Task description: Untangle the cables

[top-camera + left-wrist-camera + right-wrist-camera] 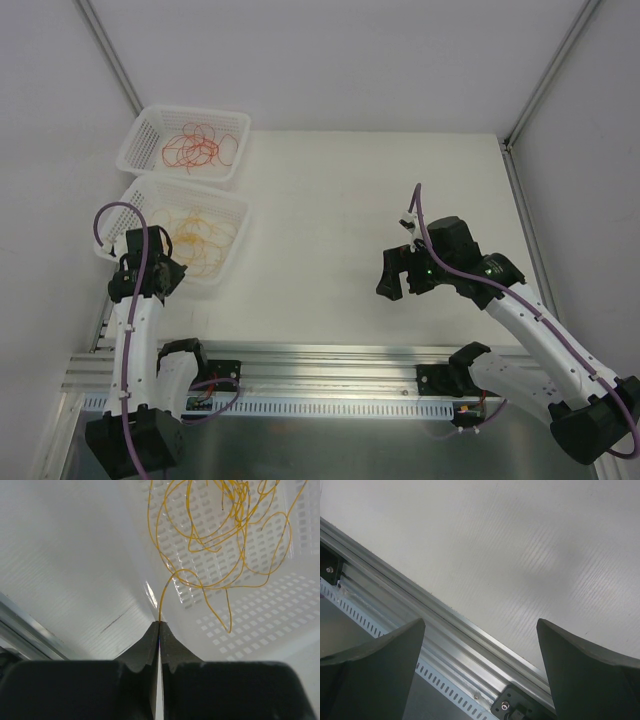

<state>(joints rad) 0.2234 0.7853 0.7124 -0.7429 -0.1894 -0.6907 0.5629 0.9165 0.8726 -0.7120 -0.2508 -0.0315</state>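
Observation:
Yellow-orange cables lie in loose loops in the nearer white basket. Red-orange cables fill the farther white basket. My left gripper sits at the nearer basket's front edge. In the left wrist view the left gripper is shut on one strand of the yellow-orange cables, which arches up from the fingertips and over to the right, by the tangle. My right gripper hovers over the table at the right, open and holding nothing. The right wrist view shows the right gripper with its jaws wide apart.
Both baskets stand at the table's far left, one behind the other. An aluminium rail runs along the near edge, and the same rail shows under the right gripper. White walls with metal posts close the sides.

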